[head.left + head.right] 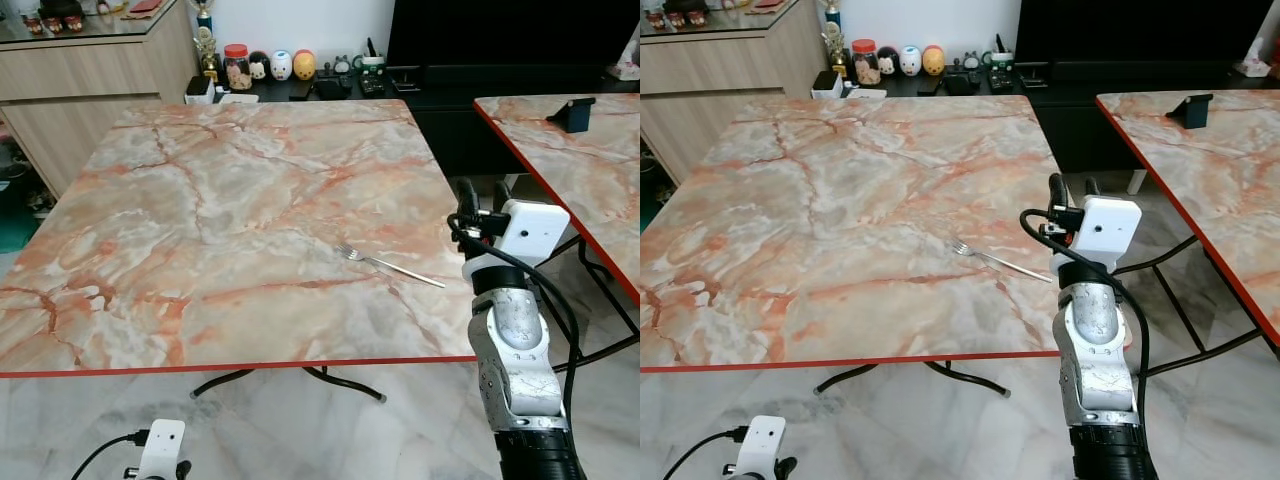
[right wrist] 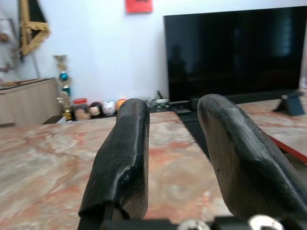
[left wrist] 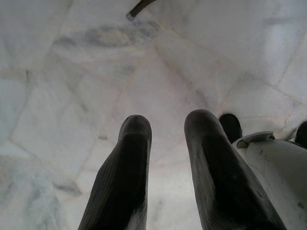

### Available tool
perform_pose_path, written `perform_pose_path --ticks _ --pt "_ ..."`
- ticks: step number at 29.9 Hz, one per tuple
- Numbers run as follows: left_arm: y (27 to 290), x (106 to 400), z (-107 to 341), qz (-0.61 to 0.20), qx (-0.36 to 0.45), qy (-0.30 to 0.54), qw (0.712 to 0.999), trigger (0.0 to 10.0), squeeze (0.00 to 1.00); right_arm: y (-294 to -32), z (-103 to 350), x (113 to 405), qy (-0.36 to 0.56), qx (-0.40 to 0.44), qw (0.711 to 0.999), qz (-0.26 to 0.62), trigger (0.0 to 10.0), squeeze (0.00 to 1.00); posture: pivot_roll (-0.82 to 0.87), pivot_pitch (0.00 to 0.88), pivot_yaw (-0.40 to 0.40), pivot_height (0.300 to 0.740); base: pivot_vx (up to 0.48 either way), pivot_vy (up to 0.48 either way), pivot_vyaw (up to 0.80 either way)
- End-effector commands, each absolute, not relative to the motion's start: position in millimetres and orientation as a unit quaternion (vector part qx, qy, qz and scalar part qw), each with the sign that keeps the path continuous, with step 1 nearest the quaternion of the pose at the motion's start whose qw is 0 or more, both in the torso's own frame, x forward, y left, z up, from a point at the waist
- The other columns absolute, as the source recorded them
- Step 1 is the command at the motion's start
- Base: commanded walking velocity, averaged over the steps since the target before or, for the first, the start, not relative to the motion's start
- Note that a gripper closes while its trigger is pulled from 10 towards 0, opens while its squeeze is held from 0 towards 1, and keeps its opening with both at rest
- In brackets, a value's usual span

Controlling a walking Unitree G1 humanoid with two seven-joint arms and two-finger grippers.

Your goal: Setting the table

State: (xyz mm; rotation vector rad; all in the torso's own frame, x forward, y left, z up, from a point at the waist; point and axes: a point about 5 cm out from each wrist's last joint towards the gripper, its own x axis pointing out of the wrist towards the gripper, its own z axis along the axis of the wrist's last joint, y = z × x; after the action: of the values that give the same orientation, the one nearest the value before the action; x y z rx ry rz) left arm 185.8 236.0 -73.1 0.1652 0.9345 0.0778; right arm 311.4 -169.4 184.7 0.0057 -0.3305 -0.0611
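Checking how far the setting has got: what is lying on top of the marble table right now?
A single fork lies on the marble table, near its right edge. The right gripper stands beside that edge, jaws open and empty. The raised right arm covers a small strip by that edge.

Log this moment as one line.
fork lying on marble table | right gripper open, empty, beside table edge | left gripper open, hanging idle

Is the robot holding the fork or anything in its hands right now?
No. The fork lies on the table. The right gripper and left gripper are open and empty.
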Motion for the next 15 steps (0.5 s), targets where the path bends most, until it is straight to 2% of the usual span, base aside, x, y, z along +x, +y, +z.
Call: perform_pose_path --ticks 1,4,15 --pt "240.4 178.1 -75.7 0.039 0.083 0.461 0.883 10.0 0.0 -166.9 190.4 310.2 -0.175 -0.002 0.984 -0.025 10.0 0.0 0.01 0.0 0.017 0.731 0.24 0.0 0.8" --pt "243.3 174.2 -76.6 0.04 0.084 0.463 0.882 10.0 0.0 -167.1 188.4 309.6 -0.172 0.001 0.985 -0.026 10.0 0.0 0.01 0.0 0.019 0.731 0.255 0.0 0.68" --pt "241.9 171.3 -78.1 0.033 0.088 0.463 0.881 10.0 0.0 -169.2 185.9 308.9 -0.164 0.009 0.986 -0.034 10.0 0.0 0.0 0.0 0.022 0.731 0.276 0.0 0.0"
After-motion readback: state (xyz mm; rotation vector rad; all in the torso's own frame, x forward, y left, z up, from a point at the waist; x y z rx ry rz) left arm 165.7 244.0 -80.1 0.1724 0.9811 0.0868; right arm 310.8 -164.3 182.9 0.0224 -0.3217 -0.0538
